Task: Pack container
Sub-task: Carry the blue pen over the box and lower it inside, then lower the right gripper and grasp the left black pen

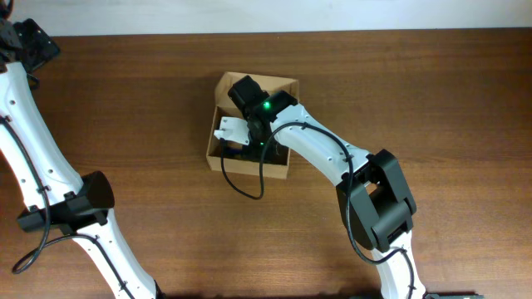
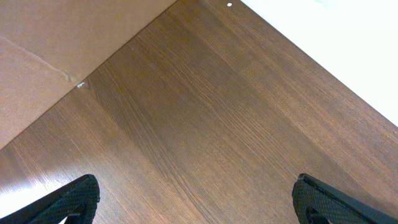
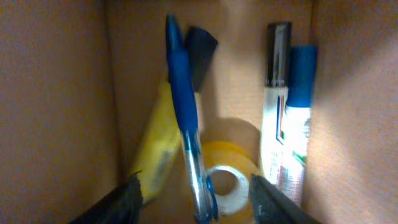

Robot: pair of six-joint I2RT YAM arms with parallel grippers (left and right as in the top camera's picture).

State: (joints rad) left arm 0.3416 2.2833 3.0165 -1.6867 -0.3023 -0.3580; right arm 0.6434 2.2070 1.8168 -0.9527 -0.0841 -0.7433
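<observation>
Overhead, the brown surface (image 1: 416,83) carries the cardboard container (image 1: 213,145) at centre, lid flap (image 1: 287,85) open. Right hand (image 3: 198,199) is down inside it, fingers (image 3: 130,199) spread wide, a blue pen (image 3: 183,106) leaning between them. Left hand (image 2: 196,202) hovers wide open, well apart.

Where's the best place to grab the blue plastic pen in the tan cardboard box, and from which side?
I'd grip the blue plastic pen at its blue upper barrel, coming down through the open top of the tan cardboard box. It lies over the yellow marker and tape roll, free on both sides there; the open right end effector straddles it.
</observation>
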